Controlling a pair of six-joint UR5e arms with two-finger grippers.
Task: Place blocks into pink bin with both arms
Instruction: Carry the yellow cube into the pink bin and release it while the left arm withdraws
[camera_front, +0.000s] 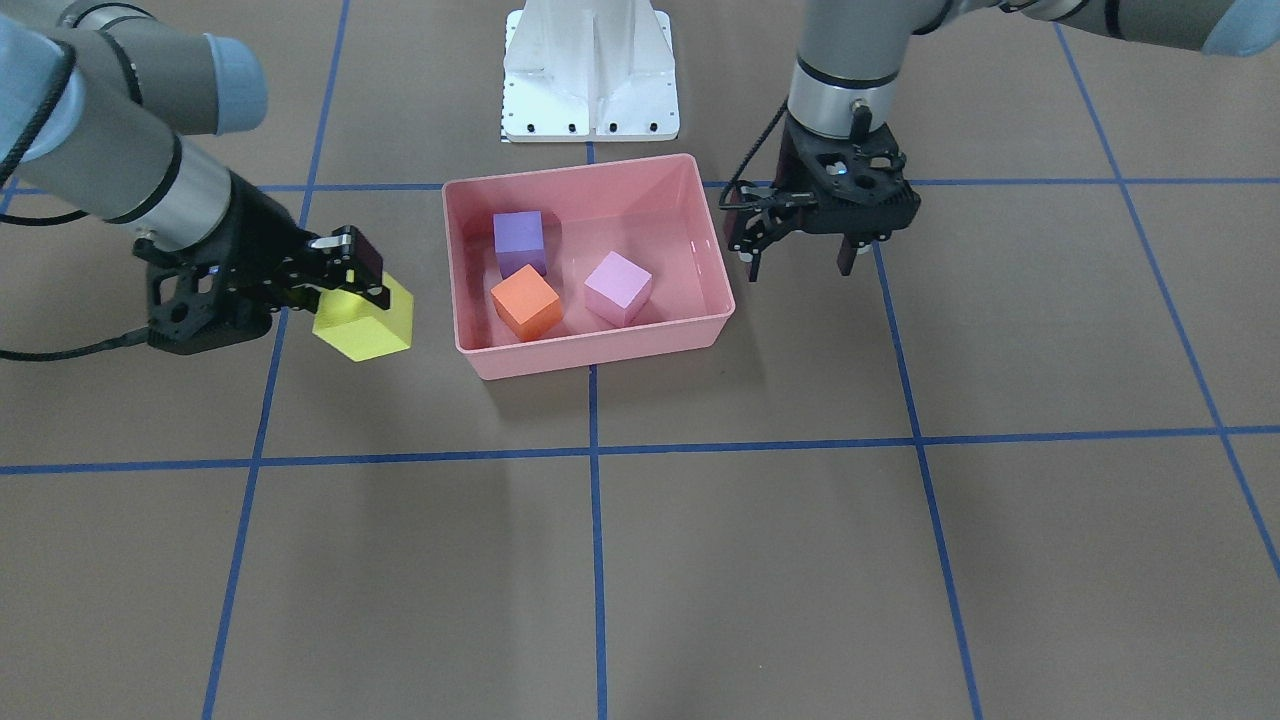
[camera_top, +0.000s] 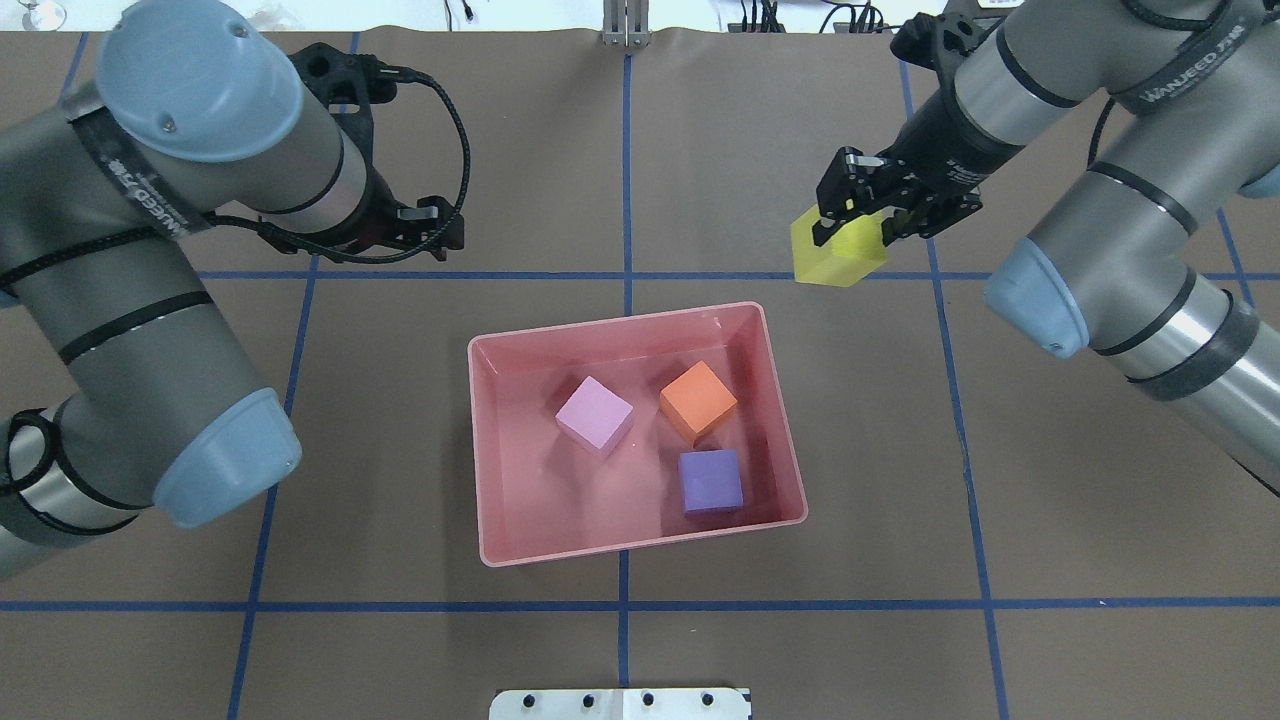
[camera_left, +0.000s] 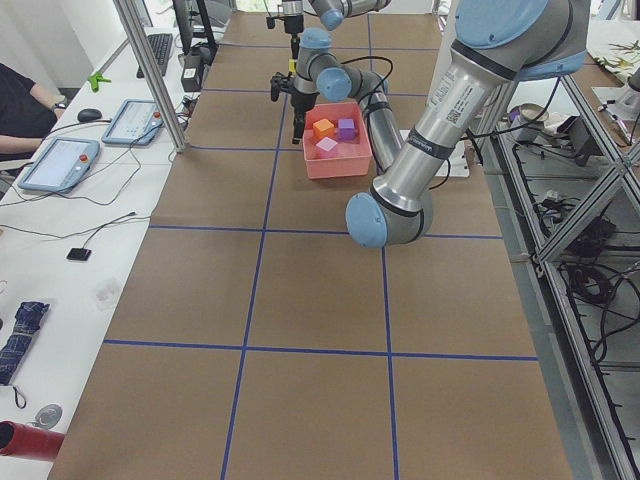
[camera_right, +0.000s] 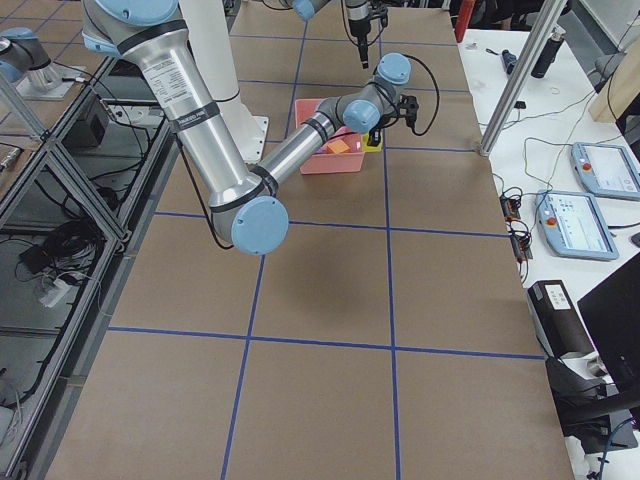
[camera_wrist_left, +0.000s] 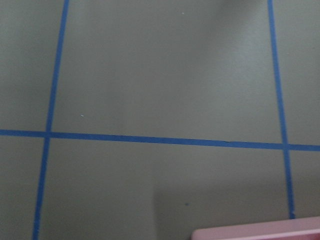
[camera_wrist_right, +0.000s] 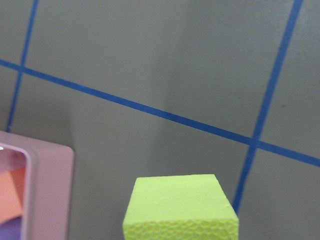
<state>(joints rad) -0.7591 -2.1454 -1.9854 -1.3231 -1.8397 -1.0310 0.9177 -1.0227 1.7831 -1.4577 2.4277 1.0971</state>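
The pink bin (camera_front: 590, 355) (camera_top: 640, 540) sits mid-table. It holds the purple block (camera_front: 518, 238) (camera_top: 710, 481), the orange block (camera_front: 525, 300) (camera_top: 698, 400) and the light pink-lilac block (camera_front: 617, 287) (camera_top: 594, 414). My right gripper (camera_front: 365, 275) (camera_top: 860, 212) is shut on the yellow block (camera_front: 365, 325) (camera_top: 838, 250) (camera_wrist_right: 180, 207) and holds it above the table, outside the bin on my right side. My left gripper (camera_front: 798, 265) is open and empty, hovering just outside the bin's other side. The bin's corner shows in the right wrist view (camera_wrist_right: 45, 190).
The white base pedestal (camera_front: 590, 80) (camera_top: 620, 703) stands behind the bin. Blue tape lines (camera_front: 595, 450) grid the brown table. A strip of the bin's rim (camera_wrist_left: 260, 231) shows in the left wrist view. A side desk with tablets (camera_left: 60, 160) lies beyond the table's far edge.
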